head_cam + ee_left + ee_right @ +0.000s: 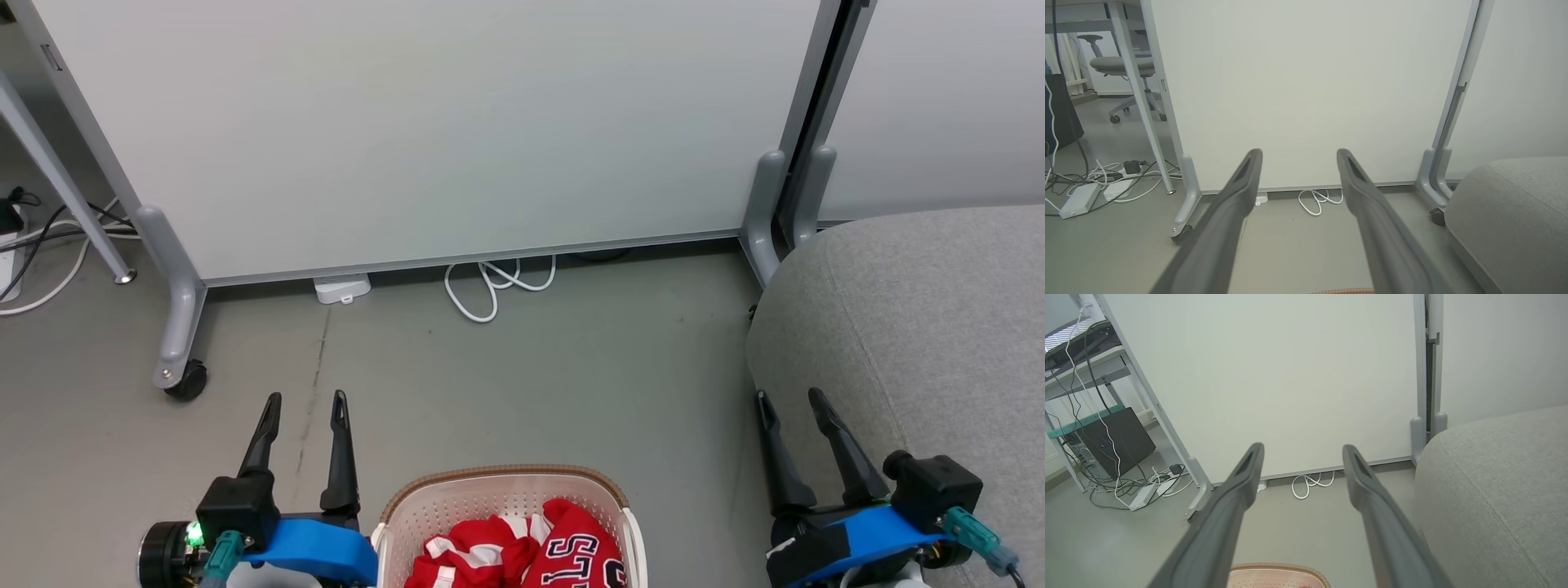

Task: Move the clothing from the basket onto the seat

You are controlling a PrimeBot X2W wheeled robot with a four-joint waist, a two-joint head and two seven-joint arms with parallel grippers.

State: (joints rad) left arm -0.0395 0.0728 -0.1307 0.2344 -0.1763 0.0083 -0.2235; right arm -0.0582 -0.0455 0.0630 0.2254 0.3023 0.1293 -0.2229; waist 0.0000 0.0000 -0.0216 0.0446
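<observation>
laundry waiting, arms ready: you are at the opening step, with nothing lifted yet. the clothing lies heaped in the basket, which stands on the grey floor between your two arms, well apart from the partition panel along the floor's far edge. the left gripper hovers beside the basket's left wall, its jaws released and spread wide, holding nothing. the right gripper hangs by the seat's near flank, jaws likewise released and empty. the seat rises at the floor's right side, near the basket but not touching it.

your next move likely calls for tipping one arm down and inward over the rim, then closing on a raised fold. lift high enough to clear the basket wall before swinging right to the cushion.

the garments are soft red fabric, crumpled, with white stripes and black-and-white block letters on one. being limp, they will probably drape and trail, and the tangled pieces may come up together. the basket is cream plastic pierced with small holes, round-cornered, with a brown woven-look rim. the seat is coarse grey upholstery with rounded edges and a faint seam. the floor looks smooth and matt.
</observation>
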